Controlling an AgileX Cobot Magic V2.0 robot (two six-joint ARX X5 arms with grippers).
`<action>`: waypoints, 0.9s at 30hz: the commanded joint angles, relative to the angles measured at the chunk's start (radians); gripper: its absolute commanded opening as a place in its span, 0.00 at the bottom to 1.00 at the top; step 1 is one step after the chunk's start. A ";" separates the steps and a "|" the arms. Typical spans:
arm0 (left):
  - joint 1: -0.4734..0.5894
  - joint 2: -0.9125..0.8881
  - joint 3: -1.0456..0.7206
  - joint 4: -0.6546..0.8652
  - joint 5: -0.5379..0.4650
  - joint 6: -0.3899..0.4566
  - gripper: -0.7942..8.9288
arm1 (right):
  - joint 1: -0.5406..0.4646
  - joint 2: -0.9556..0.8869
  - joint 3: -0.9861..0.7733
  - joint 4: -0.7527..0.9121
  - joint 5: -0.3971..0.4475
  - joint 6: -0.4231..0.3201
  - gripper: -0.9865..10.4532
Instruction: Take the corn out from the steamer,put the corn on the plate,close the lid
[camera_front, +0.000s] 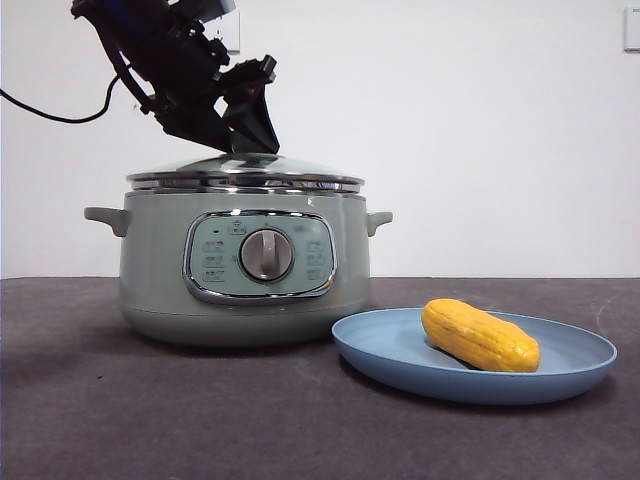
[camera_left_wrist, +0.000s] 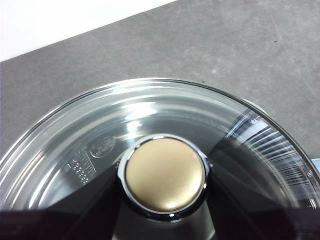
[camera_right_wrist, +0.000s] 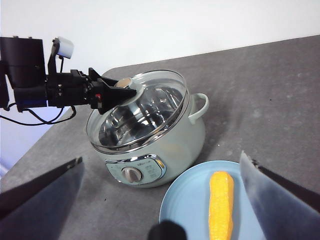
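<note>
Jaws of the left gripper (camera_front: 243, 135) stand either side of the lid's knob (camera_left_wrist: 165, 174), clamped on it as far as the left wrist view shows, with the lid (camera_front: 245, 169) sitting on the rim of the steamer (camera_front: 245, 265). From the right wrist view the lid looks slightly tilted or off-centre on the pot, so the step in hand, closing, is best finished by levelling it and checking that the chrome rim seats all round before letting go. Release should be straight up, so the knob is not dragged sideways. Right of the steamer and a little nearer lies the plate (camera_front: 400, 355), just beside the pot's base, with the corn (camera_front: 480, 336) lying on it. The right gripper (camera_right_wrist: 165, 200) is held back from the plate with its jaws wide apart, holding nothing.
</note>
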 joint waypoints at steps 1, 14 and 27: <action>-0.003 0.019 0.008 0.043 0.007 0.008 0.07 | 0.002 0.000 -0.001 0.007 -0.001 0.003 0.61; -0.008 0.037 0.008 -0.061 0.008 0.008 0.07 | 0.002 0.001 -0.001 0.007 0.002 -0.006 0.61; -0.008 0.037 0.008 -0.130 0.010 0.008 0.09 | 0.002 0.018 -0.001 0.007 0.002 -0.025 0.61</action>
